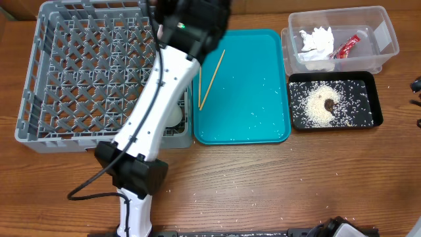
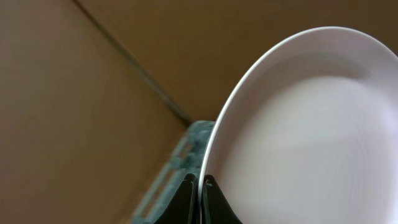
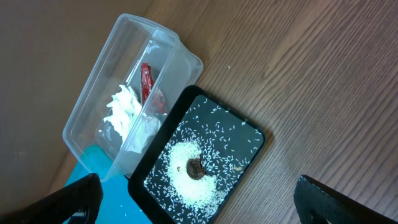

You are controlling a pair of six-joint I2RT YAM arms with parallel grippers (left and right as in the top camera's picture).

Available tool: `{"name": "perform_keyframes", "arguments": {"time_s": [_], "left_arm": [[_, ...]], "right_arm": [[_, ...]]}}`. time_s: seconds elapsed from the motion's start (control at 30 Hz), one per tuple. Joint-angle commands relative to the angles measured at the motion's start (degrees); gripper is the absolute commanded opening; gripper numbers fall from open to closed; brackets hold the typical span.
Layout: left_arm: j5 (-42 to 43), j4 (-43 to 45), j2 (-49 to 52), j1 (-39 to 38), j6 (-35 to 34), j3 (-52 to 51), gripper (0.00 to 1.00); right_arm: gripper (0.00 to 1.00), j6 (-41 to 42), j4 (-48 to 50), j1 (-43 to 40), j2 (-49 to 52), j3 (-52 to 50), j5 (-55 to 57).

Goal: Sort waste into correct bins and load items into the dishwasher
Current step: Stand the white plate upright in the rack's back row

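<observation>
Wooden table (image 1: 263,191) runs under everything, with the rack (image 1: 29,85) on its left side, the teal tray (image 1: 263,125) in the middle, and the tub (image 1: 385,33) and black tray (image 1: 375,99) on the right. The left gripper (image 2: 200,186) is closed tight on the rim of the plate (image 2: 298,130). Its two fingers pinch the edge, so the plate stands on edge and its face runs up and away from them. From overhead this gripper (image 1: 191,23) hangs over the rack's far right corner, and the wrist view shows a corner of the rack (image 2: 180,155) just below and to the left of the plate's rim. I judge that relation decides the next move: the plate has to go down edge first, with its rim in line with the rack's slots, and the left arm is plainly the nearer one. The right gripper (image 3: 214,199) is spread wide and holds nothing. It is angled toward the black tray, well apart from the rack. The chopsticks (image 1: 212,78) lie on the teal tray, pointing roughly away from the robot. Napkin (image 1: 316,41) and wrapper (image 1: 346,46) are in the tub, and the rice (image 1: 319,105) is in the black tray. Something white (image 1: 174,117) shows in the rack beside the arm, too hidden to name.
</observation>
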Motion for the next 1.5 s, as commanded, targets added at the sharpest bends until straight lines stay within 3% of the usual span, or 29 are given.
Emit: {"name": "perform_keyframes", "arguments": {"time_s": [0.0,0.17,0.47,0.63,0.83,1.0,1.03,1.07,1.1,1.13,1.17,1.33,1.47], "left_arm": [[-4.3,0.5,1.4,7.6,9.8,-0.3,0.04],[-0.5,0.9,3.7,15.0,10.4,-0.7,0.04],[2.3,10.0,11.5,15.9,22.5,-0.7,0.04],[2.3,10.7,15.9,16.0,22.7,-0.7,0.04],[13.6,10.3,17.9,15.9,22.6,-0.7,0.04],[14.3,10.3,18.3,15.6,21.1,-0.7,0.04],[14.3,10.3,18.3,15.6,20.6,-0.7,0.06],[14.3,10.1,18.3,15.6,19.7,-0.7,0.16],[14.3,10.1,18.3,15.6,18.4,-0.7,0.47],[14.2,10.1,18.3,15.6,17.5,-0.7,0.65],[14.1,10.1,18.3,15.5,17.0,-0.7,0.71],[15.5,6.6,15.6,12.0,11.4,0.2,0.80],[25.9,1.3,9.2,5.9,9.6,0.4,0.81]], "right_arm": [[1.00,0.2,0.3,0.0,-0.2,1.4,-0.3],[1.00,0.2,0.3,0.0,-0.1,1.4,-0.3],[1.00,0.2,0.3,0.0,-0.2,1.4,-0.3],[1.00,0.2,0.3,0.0,-0.2,1.4,-0.3],[1.00,0.2,0.3,0.0,-0.1,1.4,-0.3],[1.00,0.2,0.3,0.0,-0.1,1.4,-0.3],[1.00,0.2,0.3,0.0,-0.2,1.4,-0.3],[1.00,0.2,0.3,0.0,-0.1,1.4,-0.3],[1.00,0.2,0.3,0.0,-0.1,1.4,-0.3],[1.00,0.2,0.3,0.0,-0.1,1.4,-0.3],[1.00,0.2,0.3,0.0,-0.2,1.4,-0.3],[1.00,0.2,0.3,0.0,-0.2,1.4,-0.3],[1.00,0.2,0.3,0.0,-0.1,1.4,-0.3]]}}
